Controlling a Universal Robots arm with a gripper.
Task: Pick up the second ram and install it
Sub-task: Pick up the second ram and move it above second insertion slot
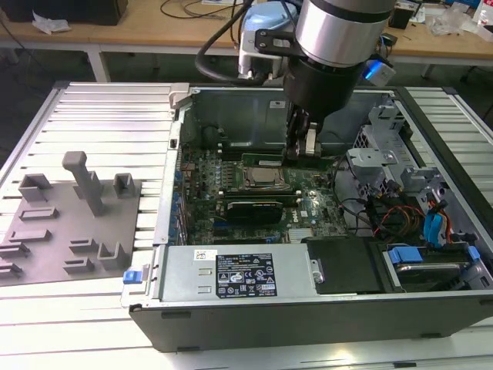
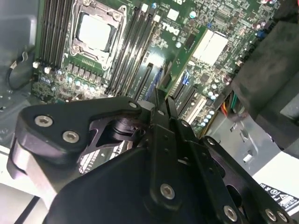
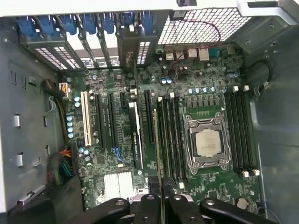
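Note:
My gripper (image 1: 306, 150) hangs inside the open computer case, over the motherboard (image 1: 308, 208) close to the processor socket (image 1: 262, 179). It is shut on the second ram (image 1: 266, 161), a thin greenish stick held level and on edge. In the first wrist view the ram (image 3: 159, 154) appears as a narrow edge running out from between the fingers of the gripper (image 3: 160, 203). That edge lines up with the long black slots (image 3: 170, 140) beside the socket (image 3: 208, 142). The second wrist view has the gripper (image 2: 161, 100) above the board, with its linkage covering much of the frame.
Another upright stick (image 1: 250, 208) stands in front of the socket. The power supply (image 1: 231, 274) lies along the case's front, with the drive cage (image 1: 385, 162) and loose cables (image 1: 400, 216) at the exterior view's right. A grey holder tray (image 1: 69, 223) with a post sits at the exterior view's left.

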